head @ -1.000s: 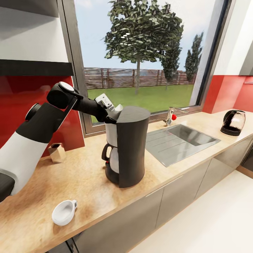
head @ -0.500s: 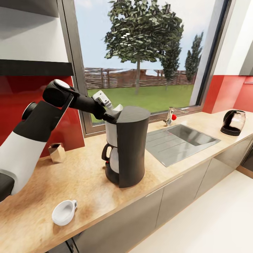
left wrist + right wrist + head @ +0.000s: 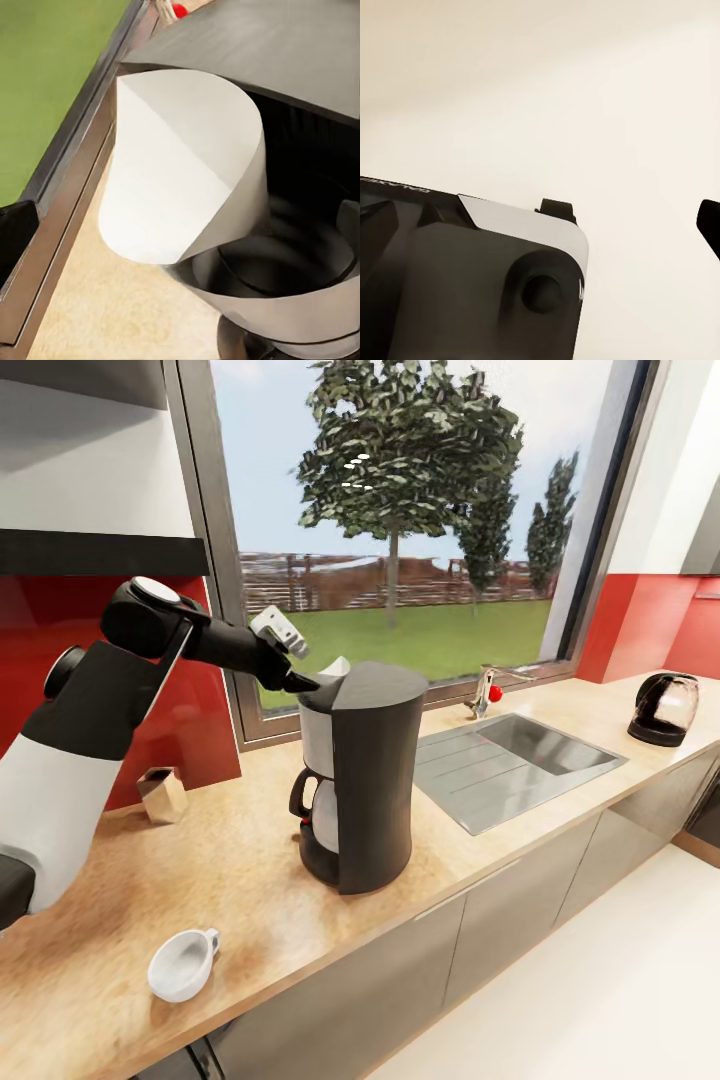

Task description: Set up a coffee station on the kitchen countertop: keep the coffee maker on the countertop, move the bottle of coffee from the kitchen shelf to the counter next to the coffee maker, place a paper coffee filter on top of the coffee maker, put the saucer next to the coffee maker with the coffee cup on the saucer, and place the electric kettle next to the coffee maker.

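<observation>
The tall dark grey coffee maker (image 3: 366, 780) stands mid-countertop (image 3: 240, 860). A white paper coffee filter (image 3: 336, 665) sits curled in its open top, seen close in the left wrist view (image 3: 180, 172). My left gripper (image 3: 302, 682) hovers just left of the filter, open and empty, with one dark finger (image 3: 15, 240) at the picture's edge. The white coffee cup (image 3: 182, 963) lies tilted near the front edge. The electric kettle (image 3: 664, 708) is far right. The dark kitchen shelf (image 3: 100, 552) hangs upper left. Saucer and bottle of coffee are out of view. The right gripper's fingertip (image 3: 711, 225) shows over pale floor.
A steel sink (image 3: 515, 760) with a tap (image 3: 487, 688) is set in the worktop right of the coffee maker. A small tan box (image 3: 162, 795) stands by the red backsplash. The window runs behind the counter.
My left gripper has drawn back to the left, away from the coffee maker's top. The filter stays in place there.
</observation>
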Controlling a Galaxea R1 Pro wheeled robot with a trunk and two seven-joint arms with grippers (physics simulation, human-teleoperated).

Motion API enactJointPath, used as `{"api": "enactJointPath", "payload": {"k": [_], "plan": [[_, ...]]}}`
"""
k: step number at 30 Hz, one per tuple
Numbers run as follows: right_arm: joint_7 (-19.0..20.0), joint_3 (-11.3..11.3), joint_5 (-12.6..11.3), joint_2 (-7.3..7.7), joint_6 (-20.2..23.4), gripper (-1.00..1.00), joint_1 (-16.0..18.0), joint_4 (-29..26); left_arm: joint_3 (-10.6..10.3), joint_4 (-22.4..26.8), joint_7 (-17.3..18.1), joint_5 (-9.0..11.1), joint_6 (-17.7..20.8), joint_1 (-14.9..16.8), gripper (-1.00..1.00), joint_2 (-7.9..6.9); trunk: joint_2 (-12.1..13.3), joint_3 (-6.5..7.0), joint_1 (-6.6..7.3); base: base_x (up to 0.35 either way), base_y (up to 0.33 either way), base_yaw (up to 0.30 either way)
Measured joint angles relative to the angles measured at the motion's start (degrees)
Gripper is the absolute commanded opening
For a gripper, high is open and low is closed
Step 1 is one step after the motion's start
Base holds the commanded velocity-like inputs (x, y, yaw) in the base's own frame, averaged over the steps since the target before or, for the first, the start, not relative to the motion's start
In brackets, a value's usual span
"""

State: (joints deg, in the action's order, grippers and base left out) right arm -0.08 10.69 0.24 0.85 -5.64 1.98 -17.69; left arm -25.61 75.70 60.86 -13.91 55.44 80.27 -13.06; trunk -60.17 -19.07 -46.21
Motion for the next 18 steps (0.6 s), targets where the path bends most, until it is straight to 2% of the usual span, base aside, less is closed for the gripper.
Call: {"api": "enactJointPath", "payload": {"k": [11,18], "plan": [[0.0,0.05,0.0,0.0,-0.08,1.0,0.0,0.0,1.53,0.88,0.0,0.01,0.02,0.0,1.0,-0.19,0.0,0.49,0.0,0.0,0.0,0.0],[0.0,0.04,0.0,0.0,-0.09,1.0,0.0,0.0,1.64,1.23,0.0,0.01,0.08,0.0,1.0,-0.19,0.0,1.09,0.0,0.0,0.0,0.0]]}}
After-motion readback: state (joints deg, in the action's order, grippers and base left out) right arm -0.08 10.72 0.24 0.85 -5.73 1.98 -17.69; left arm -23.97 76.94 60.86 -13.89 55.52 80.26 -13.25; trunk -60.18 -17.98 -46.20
